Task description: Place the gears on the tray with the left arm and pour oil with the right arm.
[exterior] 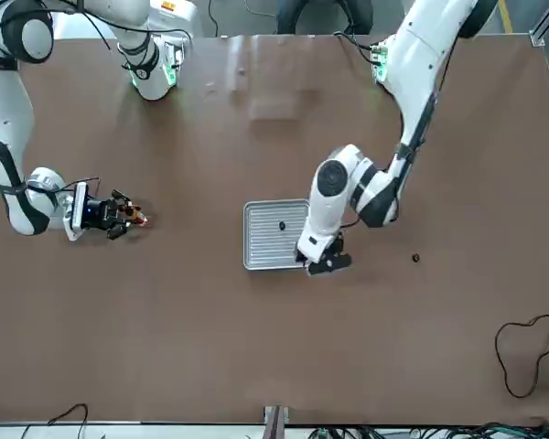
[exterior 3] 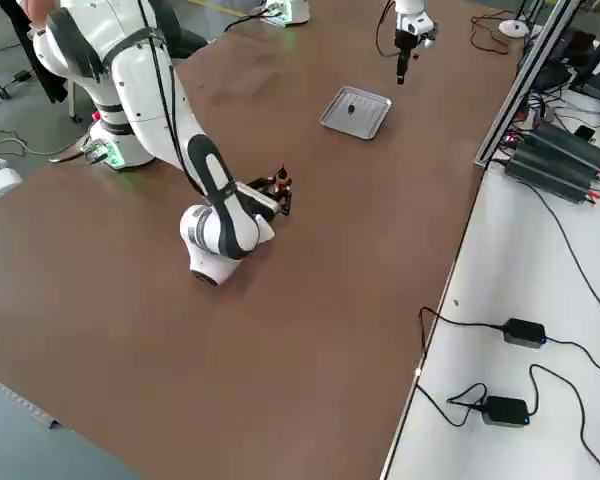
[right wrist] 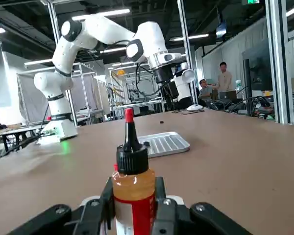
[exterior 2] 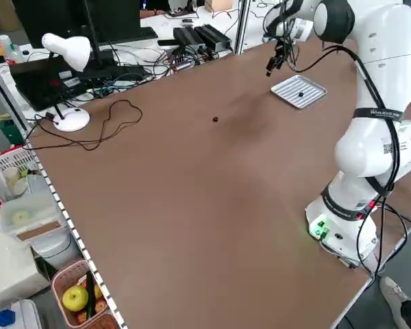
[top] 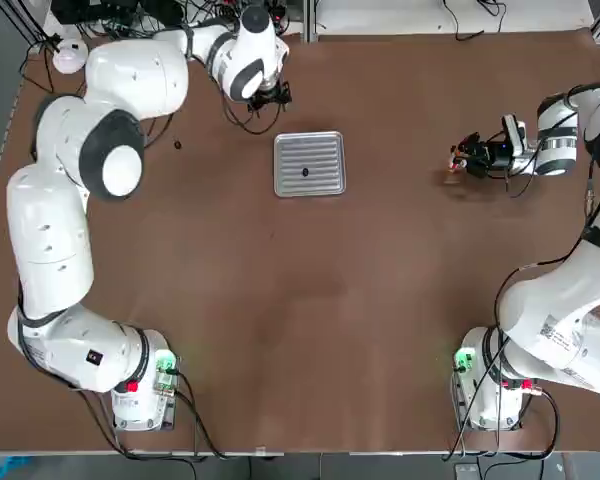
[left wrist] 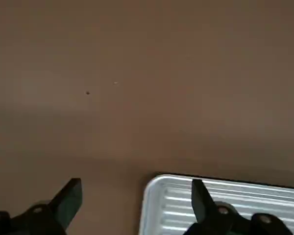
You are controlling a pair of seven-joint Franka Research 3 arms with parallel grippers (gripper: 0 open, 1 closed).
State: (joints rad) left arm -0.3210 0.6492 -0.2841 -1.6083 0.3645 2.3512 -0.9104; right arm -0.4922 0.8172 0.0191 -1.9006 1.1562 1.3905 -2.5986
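Looking down from the top, we see one gear on the tray and another gear on the counter. Our left pincer hangs open just past the tray. From the front, our right pincer grips the oil. Our right wrist view shows the oil upright.

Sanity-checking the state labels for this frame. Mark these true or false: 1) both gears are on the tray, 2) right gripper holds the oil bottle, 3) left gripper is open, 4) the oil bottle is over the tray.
1) False: one gear lies on the tray; the other gear is on the table.
2) True: the right gripper is shut on the oil bottle.
3) True: the left gripper is open and empty, beside the tray's edge.
4) False: it is well off to the side.
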